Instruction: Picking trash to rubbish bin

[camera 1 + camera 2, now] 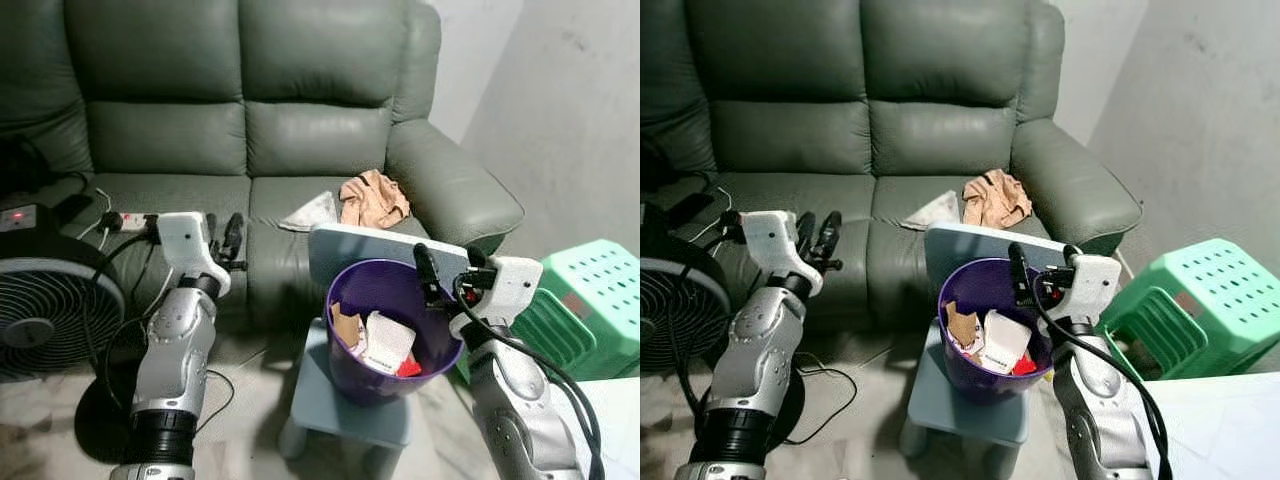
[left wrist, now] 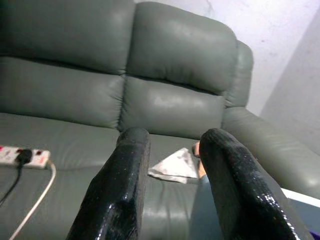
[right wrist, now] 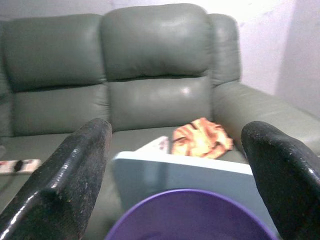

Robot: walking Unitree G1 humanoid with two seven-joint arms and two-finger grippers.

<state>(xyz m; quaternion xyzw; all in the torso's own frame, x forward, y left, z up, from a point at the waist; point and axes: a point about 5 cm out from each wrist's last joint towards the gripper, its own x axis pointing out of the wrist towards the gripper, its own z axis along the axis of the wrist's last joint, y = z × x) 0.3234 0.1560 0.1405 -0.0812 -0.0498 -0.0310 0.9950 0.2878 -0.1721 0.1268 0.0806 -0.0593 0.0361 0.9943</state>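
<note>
Several scraps already fill our purple bin point(image 1: 392, 340); tissue point(image 1: 312, 212) and wrapper point(image 1: 374, 198) remain on the sofa point(image 1: 250, 120). Left end effector point(image 1: 222, 240) and right end effector point(image 1: 447, 270) both empty, open.

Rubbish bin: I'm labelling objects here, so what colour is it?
Purple; the rubbish bin shows best in the left eye view.

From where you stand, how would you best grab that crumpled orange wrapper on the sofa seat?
Probably from above, pinching the raised folds at the top of the crumpled orange wrapper. It sits bunched up on the sofa seat, so its ridges give something to close on. The right end effector, fingers open, is on its side.
</note>
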